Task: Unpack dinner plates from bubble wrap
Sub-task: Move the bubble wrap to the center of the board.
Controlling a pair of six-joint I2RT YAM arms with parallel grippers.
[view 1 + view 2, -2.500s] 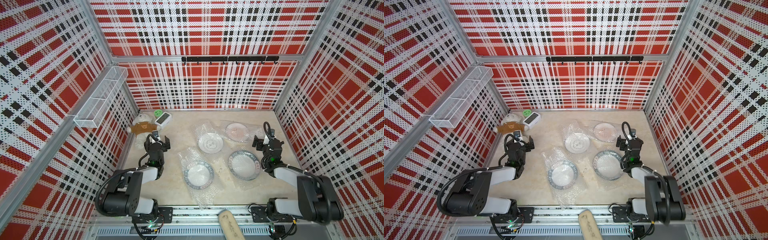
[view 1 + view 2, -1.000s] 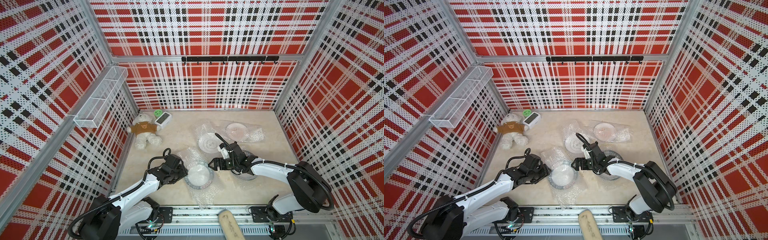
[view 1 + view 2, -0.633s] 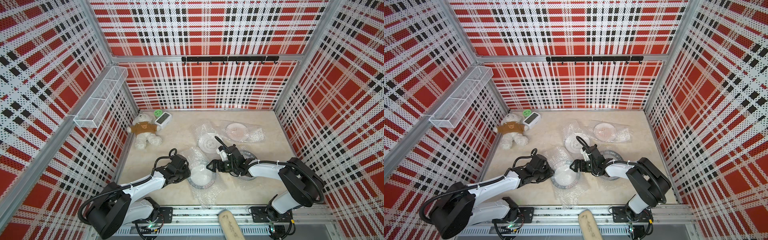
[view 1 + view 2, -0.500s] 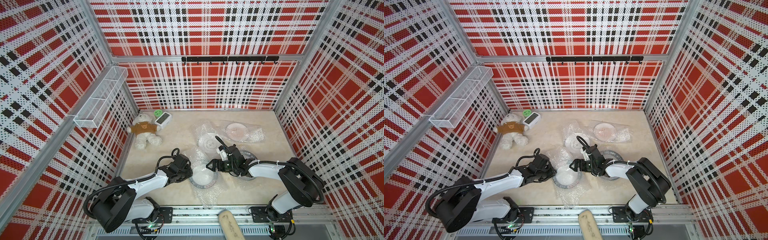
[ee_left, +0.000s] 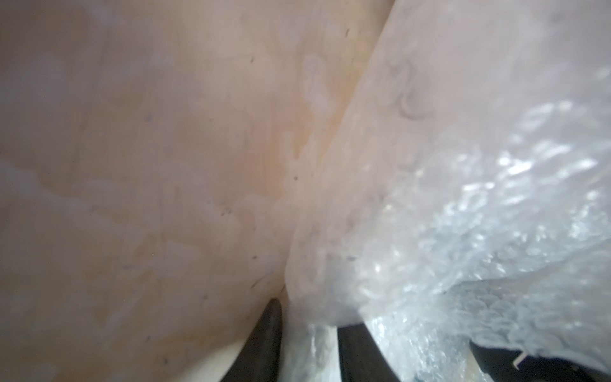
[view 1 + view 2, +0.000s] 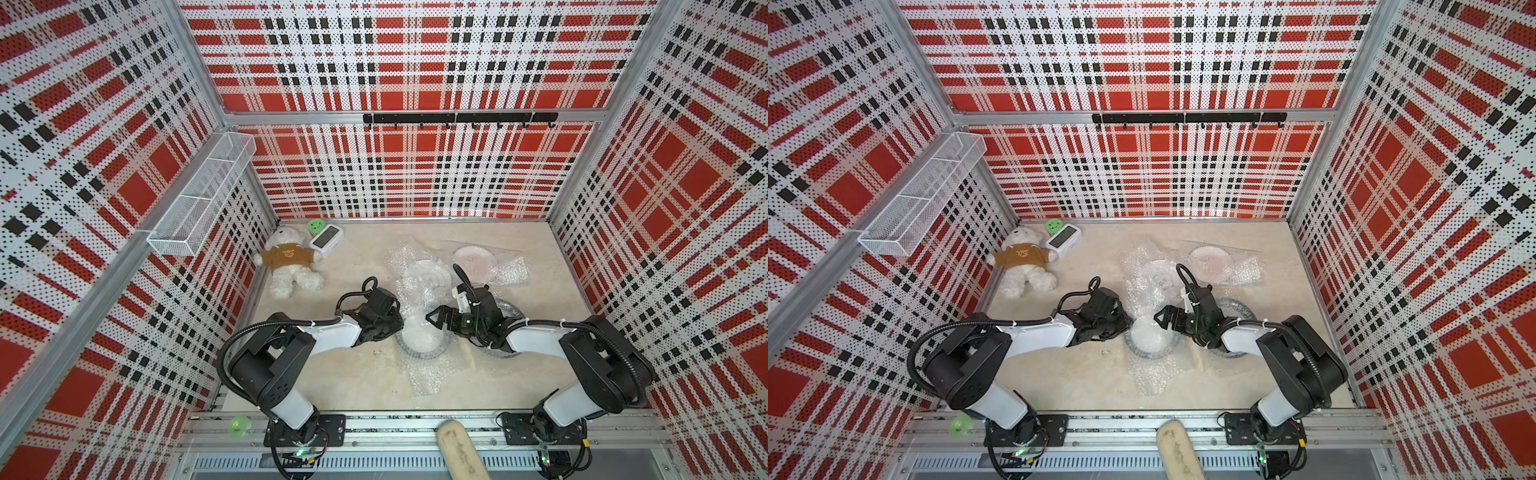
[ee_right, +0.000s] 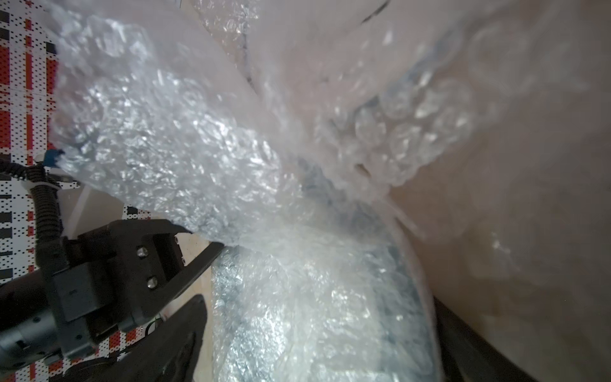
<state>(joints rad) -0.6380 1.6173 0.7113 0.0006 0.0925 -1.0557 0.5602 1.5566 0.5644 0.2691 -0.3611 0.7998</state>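
1. Red-plaid perforated walls box in a pale marbled desk (image 6: 353,374). A teddy bear (image 6: 291,266) lies in the far left corner, well apart from the work.
2. Four dinner plates (image 6: 473,257) lie on the desk in bubble wrap (image 6: 428,376). The nearest, a dark-rimmed plate (image 6: 419,337), sits between the two arms with crinkled sheet bunched over it.
3. The left jaws are opening to let go of a fold of that sheet at the plate's left edge; in the left wrist view, plastic runs between the dark fingers (image 5: 264,340).
4. The right jaws stand spread wide just beside the plate's right side, holding nothing.
5. The step in hand appears to be peeling the wrap off this first plate. No plate looks fully bare yet.
6. The next move likely calls for the left arm (image 6: 332,332) to take hold again and draw the fold away. The right jaws would need to steady or take the rim so that the plate does not slide along with the sheet.
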